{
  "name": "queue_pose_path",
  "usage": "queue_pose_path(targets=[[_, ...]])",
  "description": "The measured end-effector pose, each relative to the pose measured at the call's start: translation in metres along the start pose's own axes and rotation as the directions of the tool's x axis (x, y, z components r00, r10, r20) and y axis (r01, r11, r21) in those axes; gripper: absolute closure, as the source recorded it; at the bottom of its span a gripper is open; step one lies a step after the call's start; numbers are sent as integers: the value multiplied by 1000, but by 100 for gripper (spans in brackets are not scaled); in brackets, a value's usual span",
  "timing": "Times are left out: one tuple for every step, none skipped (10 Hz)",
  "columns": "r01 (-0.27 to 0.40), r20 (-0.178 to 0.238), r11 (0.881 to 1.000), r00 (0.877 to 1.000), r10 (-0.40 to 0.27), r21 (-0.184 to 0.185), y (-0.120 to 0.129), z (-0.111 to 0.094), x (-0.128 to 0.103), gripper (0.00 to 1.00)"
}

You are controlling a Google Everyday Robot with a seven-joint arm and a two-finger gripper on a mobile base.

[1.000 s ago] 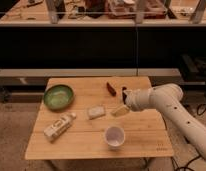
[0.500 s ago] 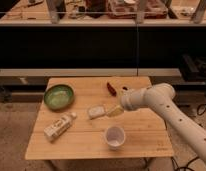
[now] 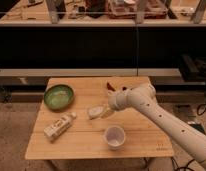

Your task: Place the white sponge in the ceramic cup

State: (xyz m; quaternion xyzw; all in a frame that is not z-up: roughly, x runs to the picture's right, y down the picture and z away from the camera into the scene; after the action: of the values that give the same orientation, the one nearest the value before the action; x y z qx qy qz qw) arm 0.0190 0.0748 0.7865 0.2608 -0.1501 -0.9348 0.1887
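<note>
The gripper (image 3: 103, 111) is sliding left, now reaching the white sponge (image 3: 94, 111) with its 2 jaws apart. The sponge is lying on the table (image 3: 76, 145) near the ceramic cup (image 3: 114, 136), ready for grabbing.

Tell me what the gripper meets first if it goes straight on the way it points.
The white sponge: the gripper points toward it, and its tip is almost there. Depth is unclear, so it might pass just above.
</note>
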Motion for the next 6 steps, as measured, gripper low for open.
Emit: queue_pose_path(targets=[[27, 9, 1000, 1000, -27, 4, 1, 10, -2, 20], [49, 13, 999, 999, -49, 15, -1, 20, -3, 20], [78, 10, 996, 997, -79, 44, -7, 38, -1, 20], [92, 6, 994, 996, -92, 64, -12, 46, -1, 20], [109, 6, 990, 994, -110, 86, -17, 57, -3, 20], [122, 10, 987, 992, -124, 102, -20, 67, -7, 20]])
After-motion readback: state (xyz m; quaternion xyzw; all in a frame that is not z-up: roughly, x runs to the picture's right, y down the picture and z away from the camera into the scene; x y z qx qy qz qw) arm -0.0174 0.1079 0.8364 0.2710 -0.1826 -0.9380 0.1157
